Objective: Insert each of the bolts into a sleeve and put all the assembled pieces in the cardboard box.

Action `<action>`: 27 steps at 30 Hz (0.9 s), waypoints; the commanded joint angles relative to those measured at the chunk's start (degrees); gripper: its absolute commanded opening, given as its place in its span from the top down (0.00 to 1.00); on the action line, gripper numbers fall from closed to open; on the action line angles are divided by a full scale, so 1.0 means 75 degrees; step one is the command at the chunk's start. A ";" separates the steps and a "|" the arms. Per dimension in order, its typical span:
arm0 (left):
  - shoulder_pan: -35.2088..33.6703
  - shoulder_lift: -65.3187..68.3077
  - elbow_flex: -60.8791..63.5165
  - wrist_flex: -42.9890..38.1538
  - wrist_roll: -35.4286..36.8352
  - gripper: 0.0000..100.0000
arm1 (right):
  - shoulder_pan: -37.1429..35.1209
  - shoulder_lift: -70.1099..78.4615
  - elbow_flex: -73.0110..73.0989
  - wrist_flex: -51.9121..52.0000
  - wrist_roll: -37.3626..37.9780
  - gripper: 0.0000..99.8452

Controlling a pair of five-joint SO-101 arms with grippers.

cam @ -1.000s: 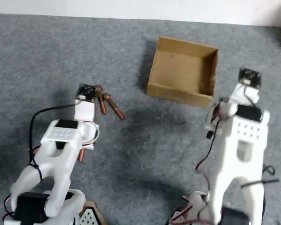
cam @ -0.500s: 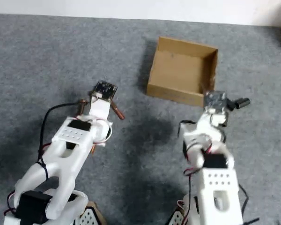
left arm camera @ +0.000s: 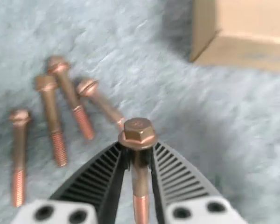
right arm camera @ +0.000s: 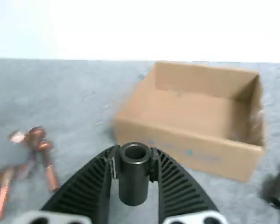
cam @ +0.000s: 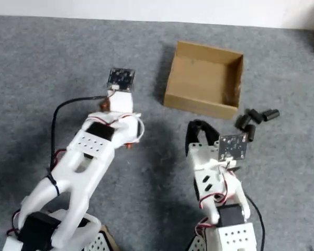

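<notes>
Cardboard box [cam: 201,107] shows a bare floor; left tool [left arm camera: 137,151] clamps a bolt [left arm camera: 138,132], right tool [right arm camera: 133,156] a sleeve [right arm camera: 133,179].

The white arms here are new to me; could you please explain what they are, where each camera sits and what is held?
They are two small robot arms side by side on a grey table. The high view looks down from a fixed camera; the other two come from a camera on each wrist. The left gripper is shut on a copper bolt, with four more bolts lying loose. The right gripper is shut on a black sleeve. Spare sleeves lie beside the cardboard box.
</notes>
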 commanded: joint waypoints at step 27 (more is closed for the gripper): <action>0.0580 -0.1682 -0.0744 -0.2508 0.0234 0.99 | -0.1635 -0.0463 0.1201 0.0029 0.0105 1.00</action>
